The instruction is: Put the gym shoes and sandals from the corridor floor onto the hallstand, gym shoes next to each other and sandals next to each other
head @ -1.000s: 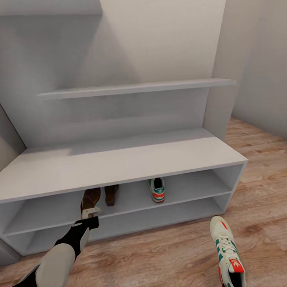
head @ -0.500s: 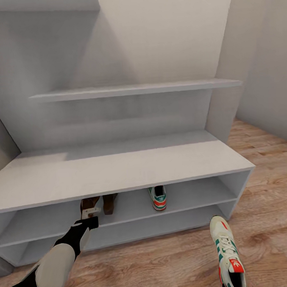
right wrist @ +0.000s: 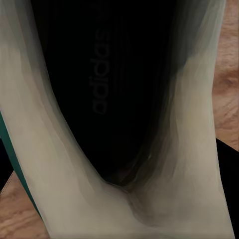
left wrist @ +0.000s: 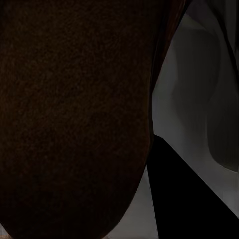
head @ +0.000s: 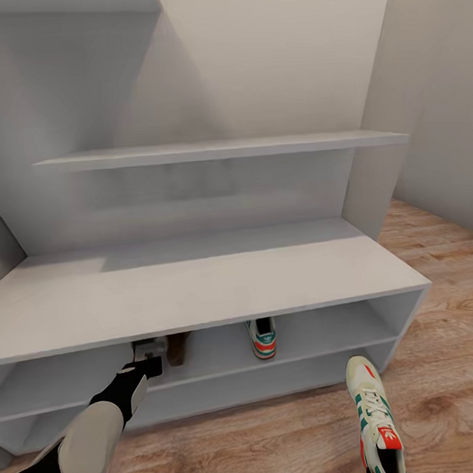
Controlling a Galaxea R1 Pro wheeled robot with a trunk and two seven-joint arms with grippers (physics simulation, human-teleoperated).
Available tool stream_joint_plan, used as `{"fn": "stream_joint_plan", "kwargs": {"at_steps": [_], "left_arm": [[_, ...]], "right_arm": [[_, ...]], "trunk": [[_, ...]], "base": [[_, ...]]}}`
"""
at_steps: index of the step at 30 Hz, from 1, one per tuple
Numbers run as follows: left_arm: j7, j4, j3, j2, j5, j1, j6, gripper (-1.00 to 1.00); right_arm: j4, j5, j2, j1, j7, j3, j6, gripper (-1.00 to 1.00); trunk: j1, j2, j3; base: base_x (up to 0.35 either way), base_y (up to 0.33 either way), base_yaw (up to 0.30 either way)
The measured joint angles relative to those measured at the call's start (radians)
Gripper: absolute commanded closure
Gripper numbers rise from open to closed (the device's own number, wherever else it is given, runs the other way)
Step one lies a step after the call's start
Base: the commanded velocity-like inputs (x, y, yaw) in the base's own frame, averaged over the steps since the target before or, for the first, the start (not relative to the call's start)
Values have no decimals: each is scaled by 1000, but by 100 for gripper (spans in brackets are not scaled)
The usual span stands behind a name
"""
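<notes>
Two shelf compartments run the width of the light-grey hallstand [head: 197, 281] across the middle of the head view, with a thin wall shelf [head: 217, 151] above it. At lower left, the left arm reaches into the upper compartment, where the left hand [head: 148, 350] sits at the shelf's front edge with the brown sandal [left wrist: 74, 119] right at it; the left wrist view shows the sandal's dark surface close to the camera, but whether the fingers are clamped on it cannot be told. Just to its right stands a second sandal [head: 177, 346], mostly hidden under the top board. Further right in the same compartment, well apart from the sandals, a gym shoe [head: 262, 337] stands with its red heel facing out. At lower right, the other gym shoe [head: 373, 413] hangs over the wood-plank floor [head: 445, 336], toe toward the rack; the right wrist view looks into its dark opening, and the right hand's grip cannot be made out.
</notes>
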Motion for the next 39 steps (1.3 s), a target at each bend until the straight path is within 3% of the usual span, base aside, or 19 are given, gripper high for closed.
{"fn": "stream_joint_plan", "kwargs": {"at_steps": [21,22,33,39], "left_arm": [[0,0,0,2,0,0,-16,100],[0,0,0,2,0,0,-18,-100],[-1,0,2,4,-4,0,-19,-100],[-1,0,1,3,-4,0,-19,-100]], "right_arm": [[0,-1,0,0,0,0,0,100],[0,-1,0,0,0,0,0,100],[0,-2,0,0,0,0,0,100],[0,-2,0,0,0,0,0,100]], "trunk": [[0,0,0],[0,0,0],[0,0,0],[1,0,0]], "base": [[66,0,0],[2,0,0],[-1,0,0],[-233,0,0]]}}
